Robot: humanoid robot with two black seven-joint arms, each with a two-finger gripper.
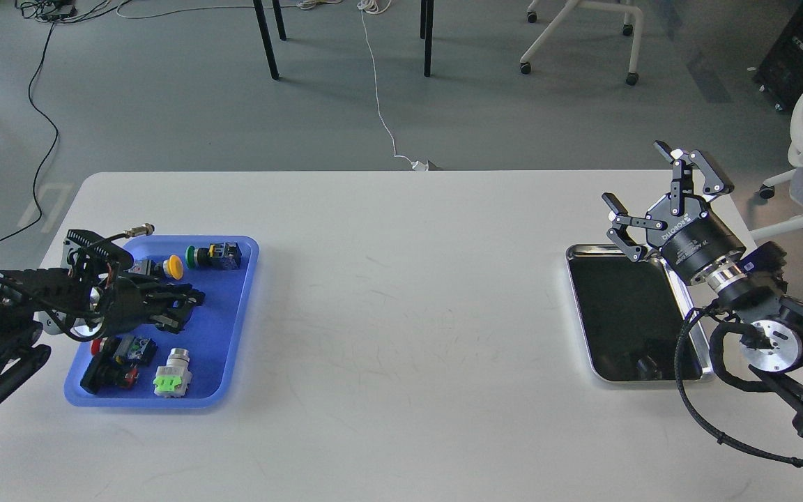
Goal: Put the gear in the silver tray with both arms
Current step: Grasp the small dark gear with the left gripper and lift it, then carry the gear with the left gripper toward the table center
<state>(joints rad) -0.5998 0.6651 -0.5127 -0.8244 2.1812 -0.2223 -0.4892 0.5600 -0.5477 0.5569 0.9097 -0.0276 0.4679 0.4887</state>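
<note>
The silver tray (689, 307) lies on the right of the white table, its dark bottom bare. My right gripper (637, 176) hovers over the tray's far right corner, open and empty, fingers spread wide. My left gripper (189, 307) reaches low into the blue plastic tray (231, 328) at the left, over its middle. It is dark and seen side-on, so its fingers cannot be told apart. In the blue tray lie a yellow push button (173, 266), a green button with a black block (215, 255), a red and black switch (117, 355) and a white part with a green base (173, 376).
The table's far edge runs behind both trays. My right arm's cable (694, 411) loops over the table near the silver tray's near right corner. Chairs and table legs stand on the floor beyond.
</note>
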